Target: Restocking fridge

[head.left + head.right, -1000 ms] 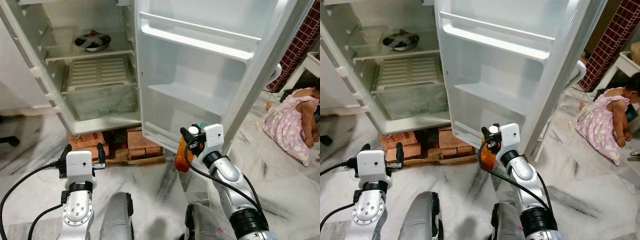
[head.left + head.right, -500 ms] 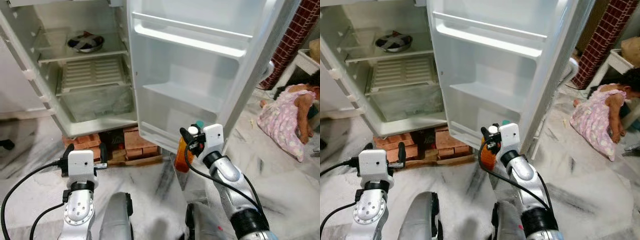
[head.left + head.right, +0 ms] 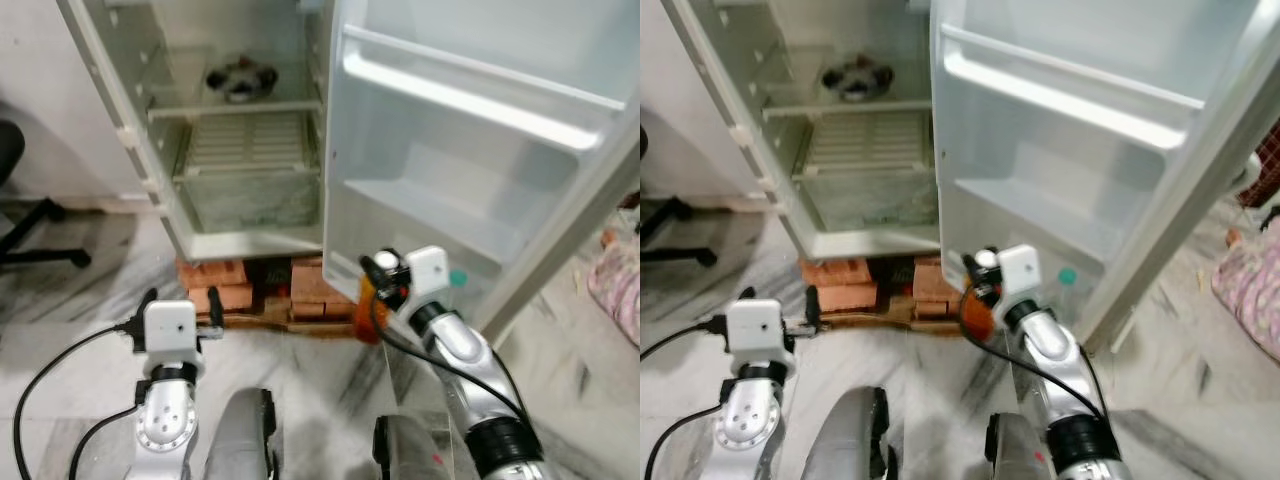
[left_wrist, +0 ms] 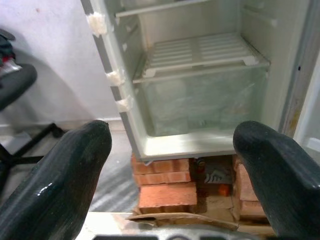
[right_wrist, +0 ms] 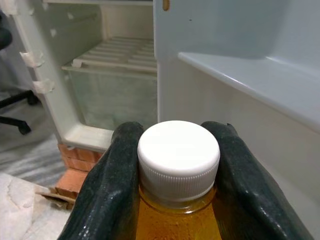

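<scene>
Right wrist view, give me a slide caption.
Right gripper clamps an amber bottle below its white cap, facing the open fridge.

Upright orange bottle (image 5: 177, 210), white-capped, before the open fridge (image 3: 250, 150) door.

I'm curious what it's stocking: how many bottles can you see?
2: an orange bottle with a white cap, gripped at the neck by the right gripper in front of the open fridge door, and a clear one with a teal cap in the door. Others could be hidden.
</scene>
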Robot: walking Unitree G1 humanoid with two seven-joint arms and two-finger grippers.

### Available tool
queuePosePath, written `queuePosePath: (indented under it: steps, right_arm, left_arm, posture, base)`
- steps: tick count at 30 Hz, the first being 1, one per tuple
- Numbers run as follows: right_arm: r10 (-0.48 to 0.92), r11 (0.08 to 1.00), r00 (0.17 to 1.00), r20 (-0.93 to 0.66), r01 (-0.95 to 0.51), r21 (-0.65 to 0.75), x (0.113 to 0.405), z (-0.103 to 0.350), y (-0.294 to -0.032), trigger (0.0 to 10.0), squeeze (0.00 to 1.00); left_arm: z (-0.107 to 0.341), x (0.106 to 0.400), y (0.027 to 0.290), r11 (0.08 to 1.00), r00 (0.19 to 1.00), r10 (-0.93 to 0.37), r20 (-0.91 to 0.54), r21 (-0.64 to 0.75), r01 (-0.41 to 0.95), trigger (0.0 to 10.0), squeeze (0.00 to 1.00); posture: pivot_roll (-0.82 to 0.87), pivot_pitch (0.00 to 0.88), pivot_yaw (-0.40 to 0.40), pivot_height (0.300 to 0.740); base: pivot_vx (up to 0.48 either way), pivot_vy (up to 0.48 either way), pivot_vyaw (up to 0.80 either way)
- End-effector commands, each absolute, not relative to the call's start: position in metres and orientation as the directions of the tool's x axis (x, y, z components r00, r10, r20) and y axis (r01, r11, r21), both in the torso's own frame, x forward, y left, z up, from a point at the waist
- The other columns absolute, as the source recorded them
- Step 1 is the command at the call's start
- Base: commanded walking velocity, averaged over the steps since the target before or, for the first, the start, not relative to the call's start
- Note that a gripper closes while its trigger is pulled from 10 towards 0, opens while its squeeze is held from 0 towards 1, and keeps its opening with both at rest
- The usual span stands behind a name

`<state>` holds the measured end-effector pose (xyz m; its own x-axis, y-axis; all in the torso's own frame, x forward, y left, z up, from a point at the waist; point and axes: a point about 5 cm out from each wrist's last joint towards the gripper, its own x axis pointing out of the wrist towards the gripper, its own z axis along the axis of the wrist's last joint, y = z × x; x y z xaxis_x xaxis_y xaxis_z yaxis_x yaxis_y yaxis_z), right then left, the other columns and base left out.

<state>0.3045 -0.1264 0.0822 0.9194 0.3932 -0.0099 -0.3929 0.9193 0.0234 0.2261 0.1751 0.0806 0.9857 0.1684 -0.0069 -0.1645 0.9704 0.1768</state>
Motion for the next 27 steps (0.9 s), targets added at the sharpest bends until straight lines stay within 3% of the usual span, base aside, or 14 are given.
queuePosePath:
  steps: [1, 12, 18, 27]
  right_arm:
    - [0.411, 0.911, 0.911, 0.026, -0.411, 0.019, 0.3065, 0.0892, -0.1199, 10.0, 0.0]
    - [0.393, 0.919, 0.919, 0.029, -0.394, 0.009, 0.3082, 0.0901, -0.123, 10.0, 0.0]
    - [0.394, 0.919, 0.919, 0.028, -0.394, 0.008, 0.3085, 0.09, -0.123, 10.0, 0.0]
    - [0.397, 0.918, 0.917, 0.024, -0.398, 0.009, 0.3084, 0.0887, -0.1217, 10.0, 0.0]
  left_arm:
    - [0.0806, 0.2257, 0.1775, 0.97, 0.985, 0.172, -0.012, 0.176, -0.167, 10.0, 0.0]
    - [0.0801, 0.2264, 0.1762, 0.971, 0.986, 0.166, -0.017, 0.176, -0.161, 10.0, 0.0]
    - [0.0801, 0.2267, 0.1743, 0.974, 0.987, 0.162, -0.019, 0.166, -0.157, 10.0, 0.0]
    - [0.0794, 0.2263, 0.1716, 0.975, 0.988, 0.156, -0.022, 0.165, -0.15, 10.0, 0.0]
  posture:
    - [0.02, 0.105, -0.006, 0.614]
    - [0.02, 0.104, -0.008, 0.614]
    - [0.02, 0.104, -0.008, 0.614]
    - [0.02, 0.107, -0.009, 0.554]
  base:
    - [0.281, 0.0, 0.0]
    - [0.281, 0.0, 0.0]
    - [0.0, 0.0, 0.0]
    - [0.0, 0.0, 0.0]
